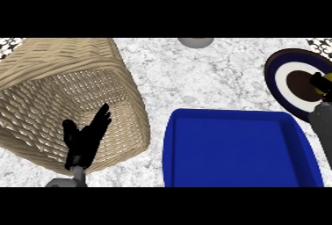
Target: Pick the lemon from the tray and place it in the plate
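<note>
Lemon [316, 89] clutched in right hand [322, 87] over plate [280, 70]; left hand [88, 136] unclenched.

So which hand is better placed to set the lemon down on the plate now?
The right hand. It is over the plate with something yellow, apparently the lemon, in its grasp. The left hand rests open over the wicker basket, far off.
</note>
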